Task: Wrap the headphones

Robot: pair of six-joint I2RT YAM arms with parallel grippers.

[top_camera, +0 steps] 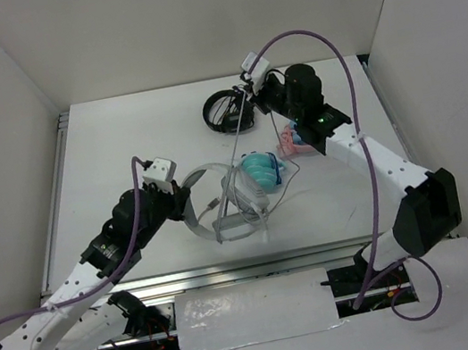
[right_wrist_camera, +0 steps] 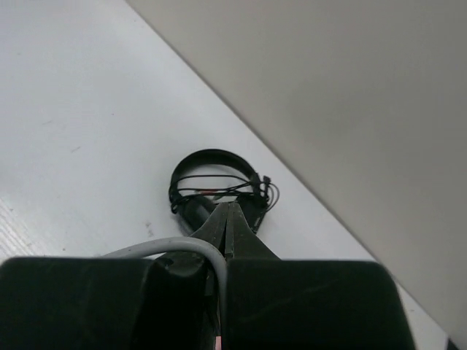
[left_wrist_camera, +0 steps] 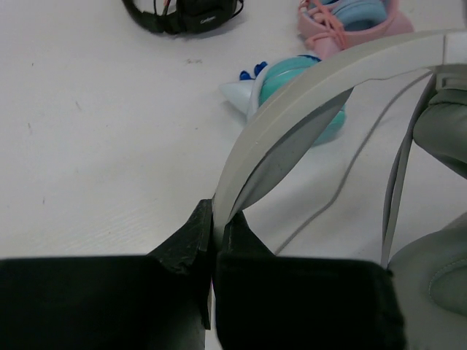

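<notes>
The white and light-grey headphones [top_camera: 224, 222] hang in the air above the table's front centre, headband [top_camera: 200, 170] arching left and grey ear pads [left_wrist_camera: 444, 131] to the right. My left gripper [top_camera: 186, 201] is shut on the headband's edge [left_wrist_camera: 306, 95], which runs up from between the jaws [left_wrist_camera: 217, 222]. The thin grey cable [top_camera: 239, 138] runs taut from the headphones up to my right gripper [top_camera: 247, 93], held above the far centre. My right gripper [right_wrist_camera: 228, 219] is shut on the cable [right_wrist_camera: 182, 246], which curves out to its left.
Small black headphones [top_camera: 227, 111] lie at the far centre, under my right gripper [right_wrist_camera: 215, 182]. Teal headphones [top_camera: 262, 170] lie just right of the white ones. Pink-and-blue headphones [top_camera: 293, 139] lie beside my right arm. White walls enclose the table.
</notes>
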